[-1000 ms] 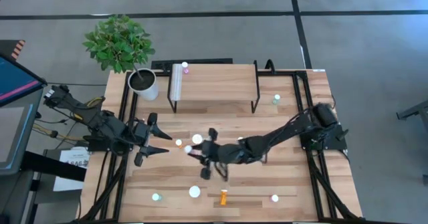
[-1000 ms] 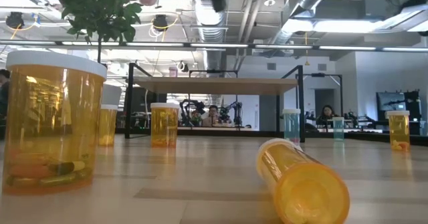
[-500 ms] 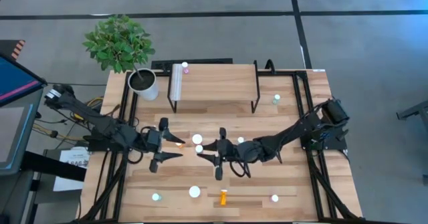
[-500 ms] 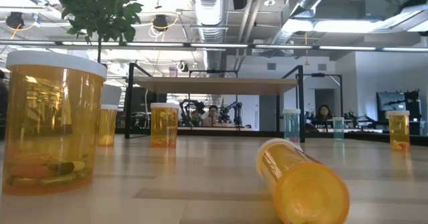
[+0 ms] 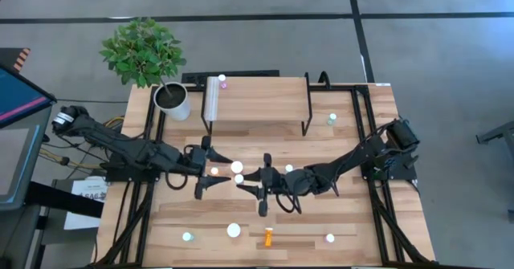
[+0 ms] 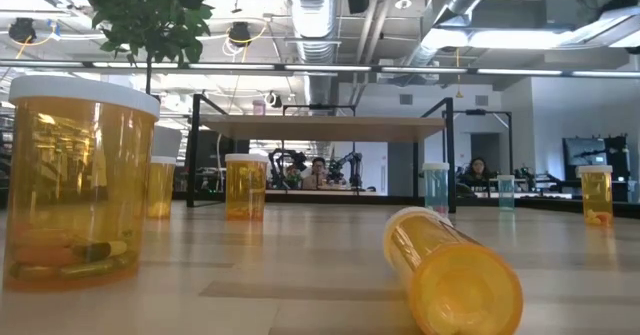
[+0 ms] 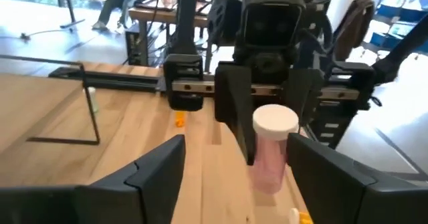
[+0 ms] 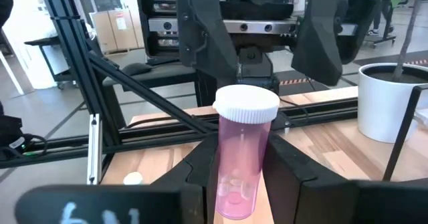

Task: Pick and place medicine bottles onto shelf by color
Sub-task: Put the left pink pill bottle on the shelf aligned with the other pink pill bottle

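A pink medicine bottle with a white cap hangs upright above the table's middle, and my right gripper is shut on it. My left gripper faces it from the table's left, open, its fingertips a little short of the bottle. The shelf stands at the table's far side on black legs. A small pink bottle stands on the shelf's far left corner. A small orange bottle and a wide-capped one stand on the table below the grippers. My right gripper pinches the pink bottle's lower body between its two fingers. The fingers lie level and come from the table's right. The bottle stands upright in the hold, cap up, with its bottom clear of the table.
A white plant pot stands left of the shelf. A teal bottle stands right of it. Near the front edge are a teal bottle, a wide white cap, a lying orange bottle and a white-capped one.
My left gripper has gone toward the table's right, up to the held pink bottle. My right gripper first drew back a little toward the table's right with the bottle, which stays upright and clear of the table, and has then kept still.
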Controlling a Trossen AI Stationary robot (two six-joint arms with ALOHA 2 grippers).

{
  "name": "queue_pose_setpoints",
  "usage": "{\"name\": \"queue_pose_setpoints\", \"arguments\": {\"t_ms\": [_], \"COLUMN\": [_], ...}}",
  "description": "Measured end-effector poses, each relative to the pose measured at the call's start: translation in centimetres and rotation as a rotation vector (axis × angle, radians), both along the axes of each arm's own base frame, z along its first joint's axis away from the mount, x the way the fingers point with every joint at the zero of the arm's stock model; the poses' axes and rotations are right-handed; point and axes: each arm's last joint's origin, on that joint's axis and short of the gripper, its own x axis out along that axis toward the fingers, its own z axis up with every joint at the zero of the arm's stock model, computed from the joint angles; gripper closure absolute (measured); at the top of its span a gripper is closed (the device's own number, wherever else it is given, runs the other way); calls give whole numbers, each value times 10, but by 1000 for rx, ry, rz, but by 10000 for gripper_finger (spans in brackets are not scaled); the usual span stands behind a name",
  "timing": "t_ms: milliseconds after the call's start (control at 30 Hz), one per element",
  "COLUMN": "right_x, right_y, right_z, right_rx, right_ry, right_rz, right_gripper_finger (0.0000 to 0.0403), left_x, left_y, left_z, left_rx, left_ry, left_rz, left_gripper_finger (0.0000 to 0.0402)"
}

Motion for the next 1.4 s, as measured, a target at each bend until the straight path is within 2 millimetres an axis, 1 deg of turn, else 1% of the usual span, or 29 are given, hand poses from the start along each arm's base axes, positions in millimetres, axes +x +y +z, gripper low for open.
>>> {"name": "queue_pose_setpoints", "arguments": {"t_ms": [133, 233, 300, 533, 600, 667, 733, 867, 1233, 1400], "right_x": [0, 0, 0, 0, 0, 0, 0, 0, 0, 0], "right_y": [0, 0, 0, 0, 0, 0, 0, 0, 1, 1], "right_z": [0, 0, 0, 1, 1, 1, 1, 1, 0, 0], "right_rx": [0, 1, 1, 3, 3, 3, 2, 2, 2, 2], "right_ry": [-1, -1, -1, -8, -8, -8, -4, -4, -1, -1], "right_rz": [0, 0, 0, 0, 0, 0, -1, -1, 2, 2], "right_gripper_finger": [294, 294, 294, 294, 294, 294, 294, 294, 294, 294], "left_x": [1, 2, 5, 12, 17, 21, 29, 37, 37, 37], "left_y": [1, 0, 0, 12, 13, 14, 14, 12, 11, 11], "left_z": [3, 7, 5, 2, 4, 2, 4, 3, 1, 0], "left_rx": [-21, -31, -21, -44, -49, -48, -49, -50, -37, -35], "left_ry": [-29, -66, -70, -52, -62, -43, -36, -10, 20, 36], "left_rz": [-48, -84, -85, -104, -118, -130, -151, -187, -189, -190], "left_gripper_finger": [131, 127, 127, 126, 126, 126, 126, 126, 129, 155]}}
